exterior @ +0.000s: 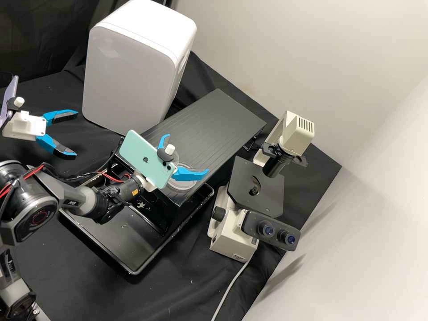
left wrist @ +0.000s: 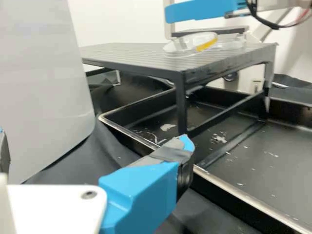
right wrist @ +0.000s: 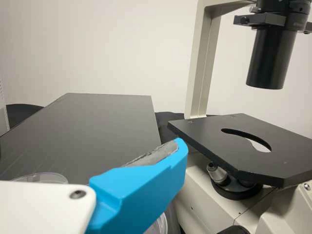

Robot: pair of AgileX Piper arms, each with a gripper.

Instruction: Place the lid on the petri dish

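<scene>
High view has a white box (exterior: 133,62) behind a black shelf (exterior: 214,125) that stands in a tray (exterior: 133,254), with a microscope (exterior: 254,214) beside them. The right claw (exterior: 187,154) hangs wide over the shelf's near end, where the petri dish (left wrist: 208,42) sits with a clear lid (left wrist: 176,46) just beside it. The left claw (exterior: 76,133) is wide too, well apart.

Tiny print on right arm (exterior: 84,200), microscope base (exterior: 238,255): too small to read
</scene>
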